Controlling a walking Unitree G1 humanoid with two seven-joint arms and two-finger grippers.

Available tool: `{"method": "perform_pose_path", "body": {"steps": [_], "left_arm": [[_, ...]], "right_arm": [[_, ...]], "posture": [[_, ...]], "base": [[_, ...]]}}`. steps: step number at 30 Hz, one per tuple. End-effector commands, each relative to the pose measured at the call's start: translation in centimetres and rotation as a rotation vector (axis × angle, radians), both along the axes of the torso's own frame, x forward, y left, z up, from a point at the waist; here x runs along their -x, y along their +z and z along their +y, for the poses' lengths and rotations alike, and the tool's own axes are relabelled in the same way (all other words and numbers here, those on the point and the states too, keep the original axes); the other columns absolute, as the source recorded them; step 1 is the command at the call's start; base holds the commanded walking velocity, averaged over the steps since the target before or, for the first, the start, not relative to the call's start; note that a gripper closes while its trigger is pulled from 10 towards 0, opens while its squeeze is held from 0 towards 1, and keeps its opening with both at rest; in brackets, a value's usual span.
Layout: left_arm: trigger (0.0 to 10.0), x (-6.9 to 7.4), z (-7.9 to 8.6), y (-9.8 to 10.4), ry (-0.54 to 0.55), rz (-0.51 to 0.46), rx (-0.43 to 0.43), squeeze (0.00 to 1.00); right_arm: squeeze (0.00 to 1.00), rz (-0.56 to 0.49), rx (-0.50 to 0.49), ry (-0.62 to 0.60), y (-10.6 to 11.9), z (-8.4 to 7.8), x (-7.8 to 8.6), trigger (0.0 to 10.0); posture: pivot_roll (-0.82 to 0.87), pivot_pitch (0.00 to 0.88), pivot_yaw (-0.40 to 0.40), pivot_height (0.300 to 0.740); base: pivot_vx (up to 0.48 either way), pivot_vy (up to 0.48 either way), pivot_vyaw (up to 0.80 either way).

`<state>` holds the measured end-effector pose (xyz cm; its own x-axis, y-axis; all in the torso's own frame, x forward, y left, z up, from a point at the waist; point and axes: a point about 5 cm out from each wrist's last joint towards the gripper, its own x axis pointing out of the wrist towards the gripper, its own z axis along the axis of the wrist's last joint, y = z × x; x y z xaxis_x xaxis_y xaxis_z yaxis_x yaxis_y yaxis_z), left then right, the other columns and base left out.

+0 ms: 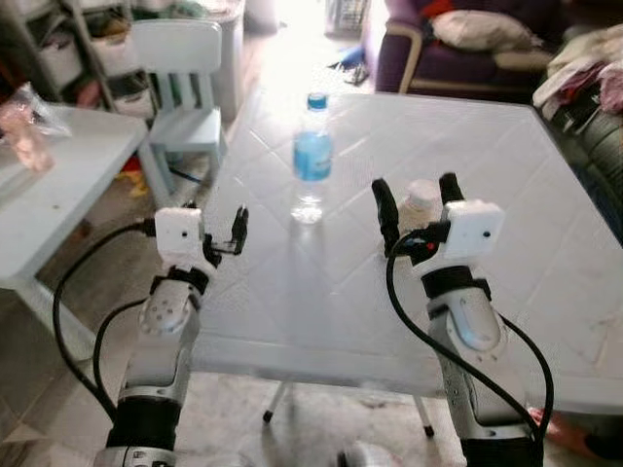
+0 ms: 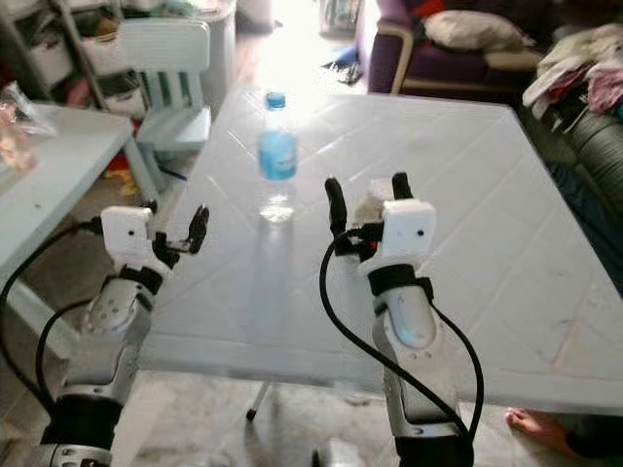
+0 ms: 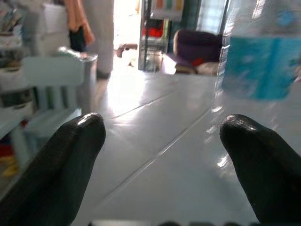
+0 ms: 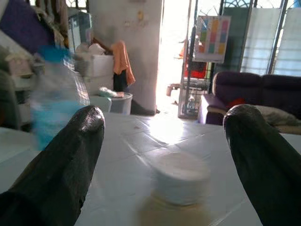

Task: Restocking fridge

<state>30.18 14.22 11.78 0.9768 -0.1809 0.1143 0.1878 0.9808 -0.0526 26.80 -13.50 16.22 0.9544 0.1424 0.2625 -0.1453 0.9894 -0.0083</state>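
White counter in a cluttered living room, sofa behind it, pale chair at the far left corner. Water bottle stands upright near the middle of the counter, blue cap and label, nothing touching it. Small white tub sits just right of it, nearer the robot, partly hidden behind the right pincer in the head views. Right pincer hovers well above the counter with the tub lined up between its fingers, spread wide, holding nothing. Left pincer is at the counter's left edge, also wide open and empty, with the bottle off to one side ahead of it. Progress estimate: barely started. Nothing gripped, both items on the counter, fridge unseen. Left to do: grasp, carry, shelve.
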Motion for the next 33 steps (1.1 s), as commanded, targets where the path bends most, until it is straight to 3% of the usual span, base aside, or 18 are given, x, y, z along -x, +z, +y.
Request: {"method": "perform_pose_path", "body": {"steps": [1,14,20,21,33], "left_arm": [[10.0,0.0,0.7,0.1,0.015,-0.009,-0.021,0.00],[10.0,-0.2,0.7,0.2,0.026,-0.022,-0.016,0.00],[10.0,-0.2,0.6,0.0,0.017,-0.011,-0.023,0.00],[10.0,-0.2,0.5,0.0,0.015,-0.011,-0.023,0.00],[10.0,0.0,0.3,-0.2,0.004,-0.001,-0.026,0.00]], "right_arm": [[0.00,-0.002,-0.006,0.006,0.0,0.1,0.0,10.0],[0.00,-0.027,0.011,0.040,0.4,0.5,-0.5,10.0],[0.04,0.021,0.030,0.004,-0.4,-0.3,-0.7,10.0],[1.00,0.035,0.029,-0.001,-0.6,-0.5,-0.9,10.0],[1.00,0.079,0.058,0.003,-0.6,-1.9,-2.5,10.0]], "posture": [[0.04,0.018,-0.023,0.740],[0.04,0.014,-0.027,0.740],[0.04,0.020,-0.025,0.740],[0.04,0.021,-0.024,0.740],[0.05,0.031,-0.022,0.740]], "base": [[0.000,0.000,0.00],[0.000,0.000,0.00],[0.000,0.000,0.00],[0.000,0.000,0.00],[0.000,0.000,0.00]]}}
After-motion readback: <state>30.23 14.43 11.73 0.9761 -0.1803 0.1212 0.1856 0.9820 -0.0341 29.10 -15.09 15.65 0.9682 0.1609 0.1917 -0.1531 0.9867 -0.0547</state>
